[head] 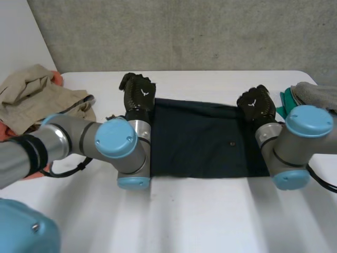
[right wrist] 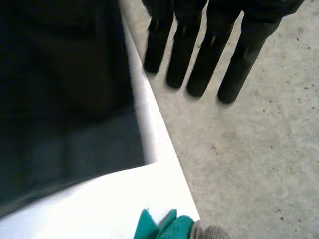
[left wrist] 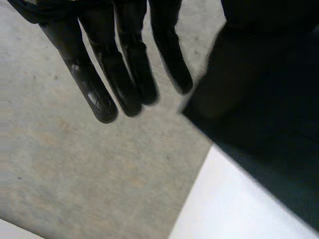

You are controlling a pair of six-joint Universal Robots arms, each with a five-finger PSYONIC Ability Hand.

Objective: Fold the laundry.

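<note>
A dark navy cloth (head: 200,142) is stretched between my hands, its far edge lifted, over the middle of the white table (head: 200,221). My left hand (head: 138,95) hovers at the cloth's far left corner, its fingers (left wrist: 119,64) straight, with the cloth (left wrist: 269,99) held beside them. Over the far right corner sits my right hand (head: 256,105). Its fingers (right wrist: 209,55) are straight too and point past the table's far edge, with the cloth (right wrist: 60,99) held beside them.
A heap of beige clothes (head: 31,97) lies at the table's left end. Teal cloth (head: 287,100) and grey cloth (head: 316,95) lie at the right end, close to my right arm. A grey wall stands just behind the table.
</note>
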